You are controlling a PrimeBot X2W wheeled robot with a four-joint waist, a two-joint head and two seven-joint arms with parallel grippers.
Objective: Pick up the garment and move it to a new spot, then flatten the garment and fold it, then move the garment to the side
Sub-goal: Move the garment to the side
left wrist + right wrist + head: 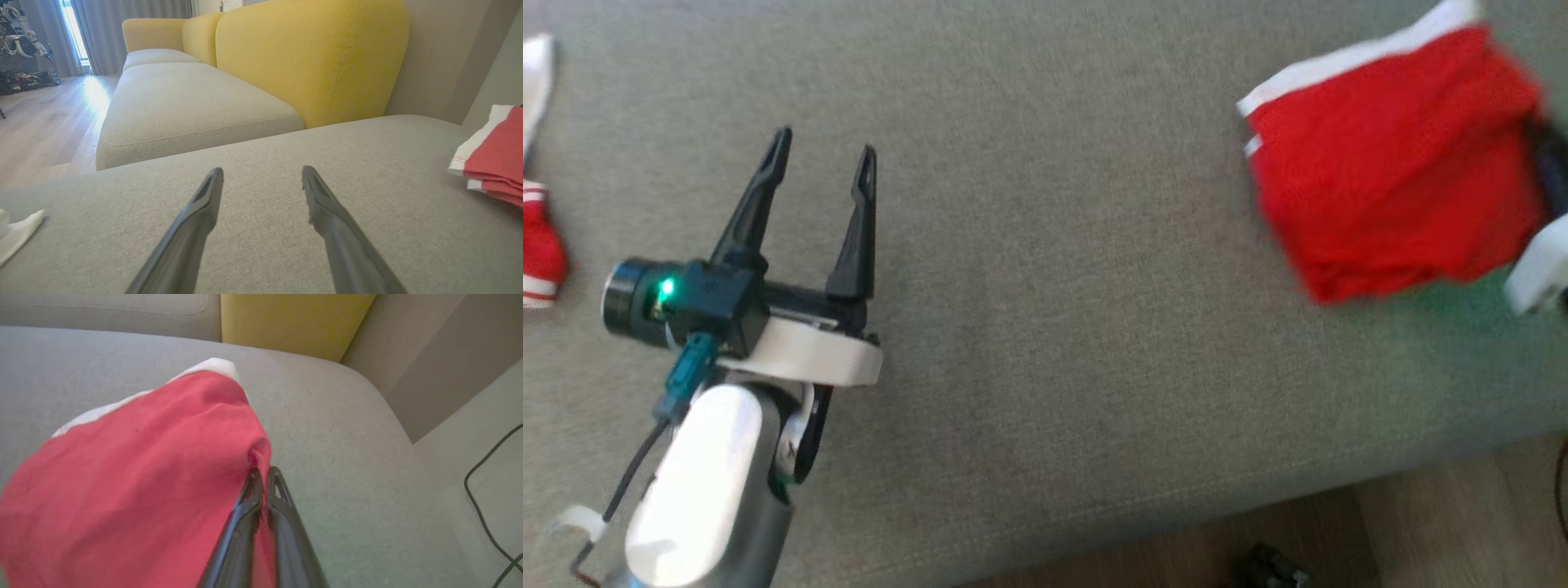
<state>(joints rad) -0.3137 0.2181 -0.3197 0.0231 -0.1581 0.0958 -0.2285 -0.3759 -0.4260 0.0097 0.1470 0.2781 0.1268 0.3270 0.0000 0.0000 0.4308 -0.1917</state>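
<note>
Wood floor (1421, 523) nearest, a strip along the sofa's front edge. Left jaws above the grey sofa seat (1054, 286), upper left in head view, spread wide, nothing between them. Their fingers (756, 204) point away toward the sofa back. Left wrist view agrees: both fingers (192, 228) apart over bare grey fabric.

At the seat's left edge, beside the left arm, lies a red-and-white striped item (539, 253). A white cloth (535, 82) lies further back; left wrist view shows it at lower left (16, 232).

Red garment (1396, 163) with white trim sits on the seat's far right, well apart from the left jaws and off to their right. It is blurred in head view. Left wrist view shows it at the right edge (496, 159), folded in layers with white bands at the near side.

Right jaws pressed together, pinching the garment's right-hand edge. In right wrist view the fingers (282, 514) close on a bunched fold of red fabric (143, 469), and the rest spreads left of them. Cannot tell whether the garment's bulk is off the seat.

Beyond it, the seat's rounded corner, a dark cable (482, 490) on the floor, and the yellow backrest (310, 57) furthest.
</note>
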